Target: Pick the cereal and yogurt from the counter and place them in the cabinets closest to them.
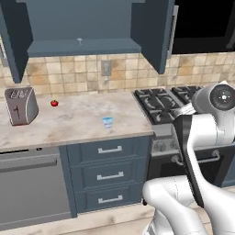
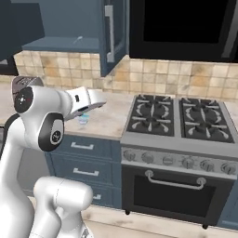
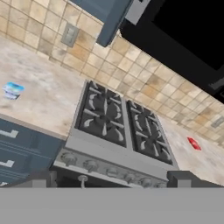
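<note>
Hand view: hand (image 3: pixel 111 179) wide open, empty, above stove (image 3: pixel 118 131)

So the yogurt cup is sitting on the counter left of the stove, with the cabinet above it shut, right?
Not quite. The yogurt cup does sit on the counter left of the stove, but the cabinet above it is open: the left base view shows its doors swung out and the shelf exposed.
</note>
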Controlling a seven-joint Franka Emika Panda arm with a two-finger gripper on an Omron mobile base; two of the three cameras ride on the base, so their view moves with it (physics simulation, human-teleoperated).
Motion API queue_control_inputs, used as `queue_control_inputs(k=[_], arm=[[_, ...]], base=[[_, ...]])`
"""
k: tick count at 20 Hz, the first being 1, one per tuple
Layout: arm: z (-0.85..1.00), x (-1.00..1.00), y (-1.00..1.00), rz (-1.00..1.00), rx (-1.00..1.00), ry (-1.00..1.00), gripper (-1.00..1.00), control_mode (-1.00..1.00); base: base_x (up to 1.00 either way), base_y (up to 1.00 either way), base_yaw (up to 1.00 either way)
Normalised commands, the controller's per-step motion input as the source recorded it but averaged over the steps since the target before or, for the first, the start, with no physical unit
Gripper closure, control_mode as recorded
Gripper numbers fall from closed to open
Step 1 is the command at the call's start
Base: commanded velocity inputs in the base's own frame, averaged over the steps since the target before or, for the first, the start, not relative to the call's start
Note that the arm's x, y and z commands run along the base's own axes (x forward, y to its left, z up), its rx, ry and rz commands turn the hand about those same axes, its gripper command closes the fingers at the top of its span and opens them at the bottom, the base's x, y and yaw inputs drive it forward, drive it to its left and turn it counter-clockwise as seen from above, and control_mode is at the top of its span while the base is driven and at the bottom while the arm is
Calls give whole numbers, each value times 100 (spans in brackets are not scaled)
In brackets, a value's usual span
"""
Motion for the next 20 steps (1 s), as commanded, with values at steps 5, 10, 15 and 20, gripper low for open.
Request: queue_control_inputs(k=[5,10,15,20], arm=[[0,0,0,0,0,0,-100,100],[0,0,0,0,0,0,-100,100],[0,0,0,0,0,0,-100,100],[0,0,0,0,0,0,-100,100]], base=[[-3,71,0],[-5,68,0],[-7,55,0],[-2,32,0]])
